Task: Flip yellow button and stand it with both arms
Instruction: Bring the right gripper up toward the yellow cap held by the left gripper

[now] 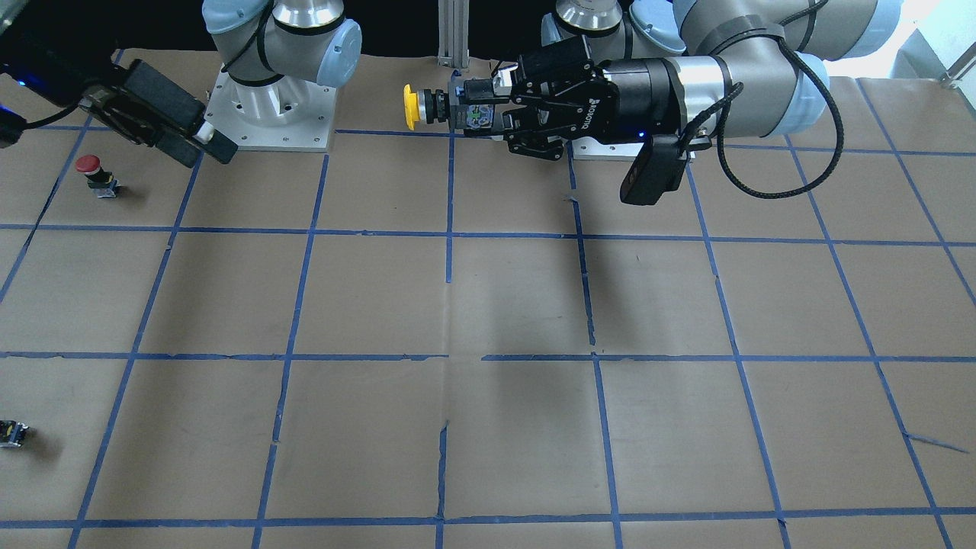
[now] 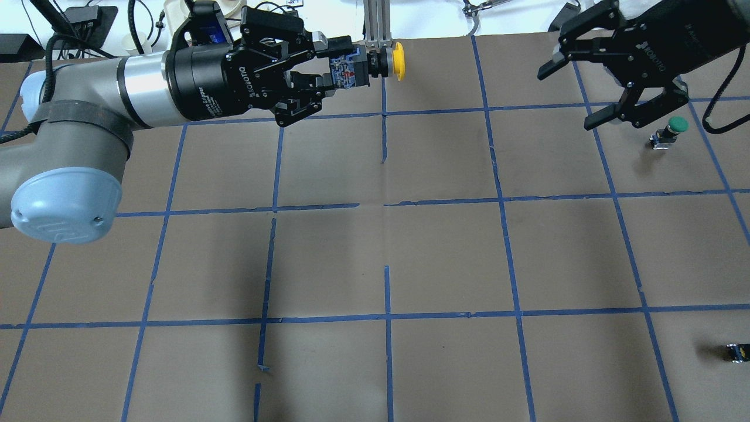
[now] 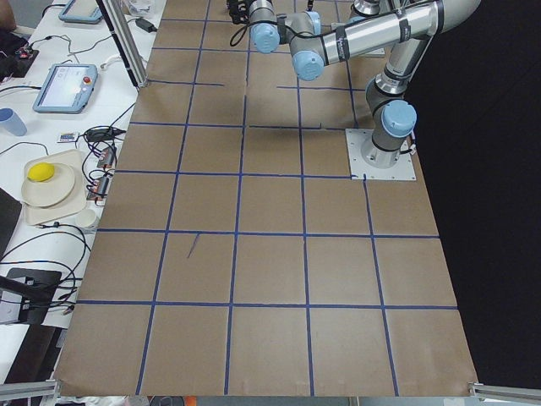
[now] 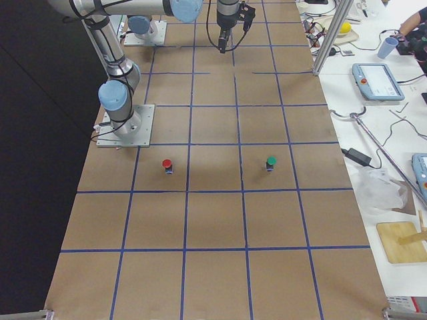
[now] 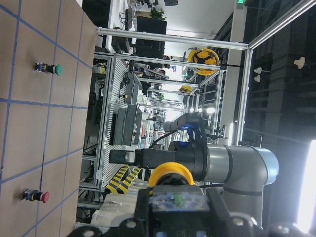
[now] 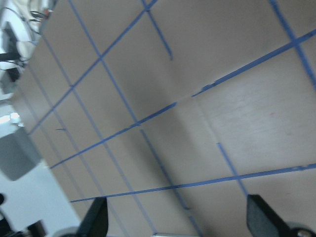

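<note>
My left gripper (image 2: 344, 63) is shut on the black-and-silver body of the yellow button (image 2: 398, 60) and holds it in the air, lying sideways, with the cap pointing toward the right arm. In the front view the cap (image 1: 411, 107) sticks out past the left gripper (image 1: 476, 111). The left wrist view shows the cap (image 5: 170, 174) just beyond the jaws. My right gripper (image 2: 569, 97) is open and empty, raised, well apart from the button. Its fingertips (image 6: 97, 218) stand wide apart over bare table.
A red-capped button (image 1: 95, 172) and a green-capped button (image 2: 672, 126) stand near the right gripper. The brown table (image 2: 445, 258) has a blue tape grid.
</note>
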Available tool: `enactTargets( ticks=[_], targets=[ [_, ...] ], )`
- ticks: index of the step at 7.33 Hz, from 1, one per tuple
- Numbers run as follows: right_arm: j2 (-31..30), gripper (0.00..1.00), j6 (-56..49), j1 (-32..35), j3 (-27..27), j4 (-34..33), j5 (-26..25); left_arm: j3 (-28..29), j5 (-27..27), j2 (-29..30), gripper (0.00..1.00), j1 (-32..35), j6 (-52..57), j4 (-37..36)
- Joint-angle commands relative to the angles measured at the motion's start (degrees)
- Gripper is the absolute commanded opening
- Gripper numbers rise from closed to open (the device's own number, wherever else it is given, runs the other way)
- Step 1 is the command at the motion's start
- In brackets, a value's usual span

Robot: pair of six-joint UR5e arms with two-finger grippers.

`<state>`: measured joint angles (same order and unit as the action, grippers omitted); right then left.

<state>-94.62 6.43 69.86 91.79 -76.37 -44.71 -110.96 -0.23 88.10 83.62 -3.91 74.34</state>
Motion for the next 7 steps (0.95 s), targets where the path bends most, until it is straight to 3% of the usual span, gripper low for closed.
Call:
enactTargets(
  ticks=[1, 2, 3, 7],
  targets=[
    [-2.5, 1.00, 1.2, -1.7, 5.1, 3.2, 27.0, 0.0, 0.0, 0.0, 0.16, 0.1, 0.0, -0.2],
    [-5.0, 1.00, 2.6, -0.3, 9.6, 2.7, 31.2, 0.0, 0.0, 0.1, 0.16, 0.1, 0.1, -0.2],
    [-7.1, 1.00, 2.2, 0.3, 13.7, 1.4, 31.8, 0.0, 0.0, 0.1, 0.16, 0.1, 0.1, -0.2],
    [-8.2, 1.00, 2.2, 3.6, 16.0, 0.2, 35.7, 0.0, -0.2, 0.1, 0.16, 0.8, 0.0, -0.2]
  ],
)
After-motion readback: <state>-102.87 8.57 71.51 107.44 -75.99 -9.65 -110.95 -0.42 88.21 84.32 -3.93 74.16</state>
